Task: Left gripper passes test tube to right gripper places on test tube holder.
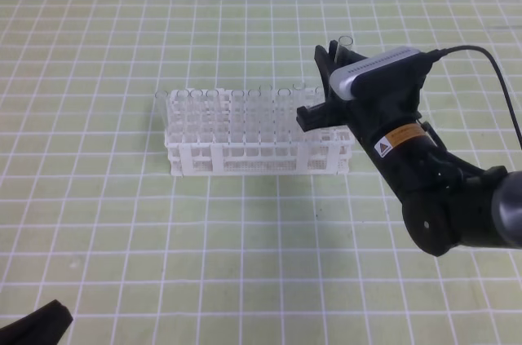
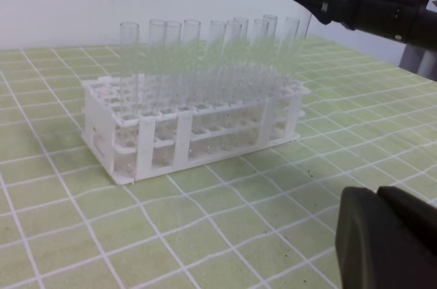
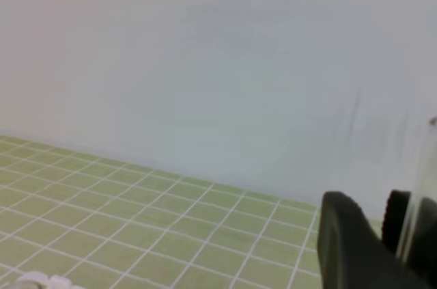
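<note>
Slender clear glass test tube [image 1: 346,42] is gripped upright by the black right gripper with silver-grey top plate [image 1: 330,64], fingers clamped on it, above the right end of the white plastic lattice test tube holder [image 1: 259,152], in which other clear tubes [image 2: 205,57] are stood. Black left gripper [image 2: 386,238] is seen blurred; its state cannot be told.

Lighting: bright, even, diffuse; faint shadows. Right wrist view soft, hazy; black fingers [image 3: 348,248] at five o'clock blurred.
</note>
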